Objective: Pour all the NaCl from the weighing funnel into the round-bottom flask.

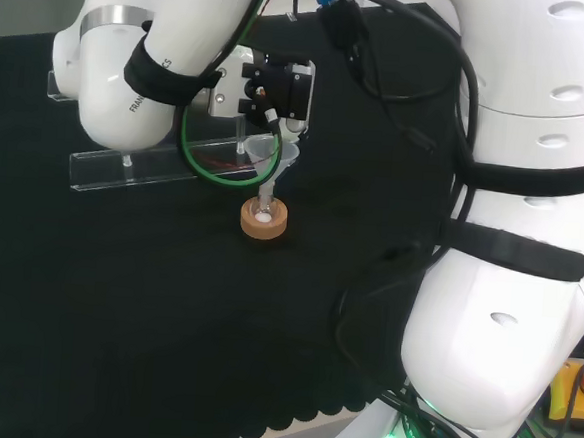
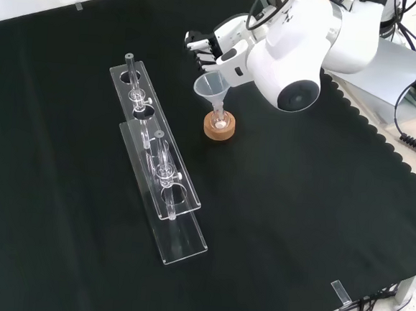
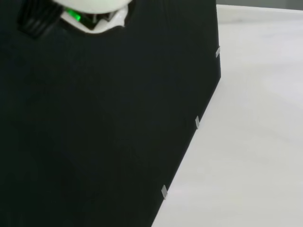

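From my remote seat, the front view reads near to far: bare black cloth (image 2: 296, 227) first, then two clear racks (image 2: 163, 188) lying lengthwise at left, and to the right of them the cork ring (image 2: 219, 126) with the small flask (image 2: 219, 118) seated in it. White grains already show at the flask's bottom. The funnel (image 2: 212, 86) hangs directly above, its cone up and its stem running down into the flask's neck, so I judge the pour to be under way or close to finished. Farthest back, the hand (image 2: 220, 52) reaches in from under the big white link (image 2: 295, 51); its fingers (image 2: 199, 45) lie close to the funnel's rim, but I cannot tell whether they pinch it or merely rest beside it. In the head view the funnel (image 1: 270, 155) sits just under the hand (image 1: 276, 90), over the ring (image 1: 264, 220). My next move, as I judge it, calls for keeping the stem centred in the neck until no salt clings to the cone, then lifting straight up without tipping the flask.
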`<state>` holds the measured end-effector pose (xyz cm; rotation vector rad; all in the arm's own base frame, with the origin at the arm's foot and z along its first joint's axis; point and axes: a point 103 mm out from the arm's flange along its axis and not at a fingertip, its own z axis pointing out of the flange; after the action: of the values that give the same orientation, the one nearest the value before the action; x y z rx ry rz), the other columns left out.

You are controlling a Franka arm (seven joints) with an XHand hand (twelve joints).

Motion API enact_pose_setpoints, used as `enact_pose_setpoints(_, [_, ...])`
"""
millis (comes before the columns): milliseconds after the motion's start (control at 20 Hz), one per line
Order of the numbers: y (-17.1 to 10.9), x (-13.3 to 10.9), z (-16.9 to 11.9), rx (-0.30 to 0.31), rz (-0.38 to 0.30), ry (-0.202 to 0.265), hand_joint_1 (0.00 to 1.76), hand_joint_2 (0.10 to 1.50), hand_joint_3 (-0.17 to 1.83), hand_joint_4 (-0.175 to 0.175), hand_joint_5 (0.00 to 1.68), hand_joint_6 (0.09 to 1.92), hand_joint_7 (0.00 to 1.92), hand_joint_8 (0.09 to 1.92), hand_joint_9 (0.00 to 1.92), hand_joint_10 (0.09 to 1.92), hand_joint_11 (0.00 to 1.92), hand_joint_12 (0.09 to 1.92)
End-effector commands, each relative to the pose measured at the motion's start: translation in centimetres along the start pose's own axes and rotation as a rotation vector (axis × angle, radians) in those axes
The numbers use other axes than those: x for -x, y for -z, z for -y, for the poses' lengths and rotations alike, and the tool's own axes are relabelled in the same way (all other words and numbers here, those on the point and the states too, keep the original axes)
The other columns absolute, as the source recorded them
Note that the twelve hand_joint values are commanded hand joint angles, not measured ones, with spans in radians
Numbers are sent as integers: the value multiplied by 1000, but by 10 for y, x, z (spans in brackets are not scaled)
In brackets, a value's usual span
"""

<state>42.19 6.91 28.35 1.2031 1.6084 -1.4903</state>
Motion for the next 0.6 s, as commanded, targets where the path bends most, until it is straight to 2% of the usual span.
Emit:
enact_pose_setpoints(50, [2,-1,0,-10,28,-3,1093,664,788,159,1121,994,901,710,1067,457,597,1208])
enact_pose_setpoints(600, [12,-2,1,-13,66,-12,1094,664,788,158,1122,993,899,711,1067,455,599,1203])
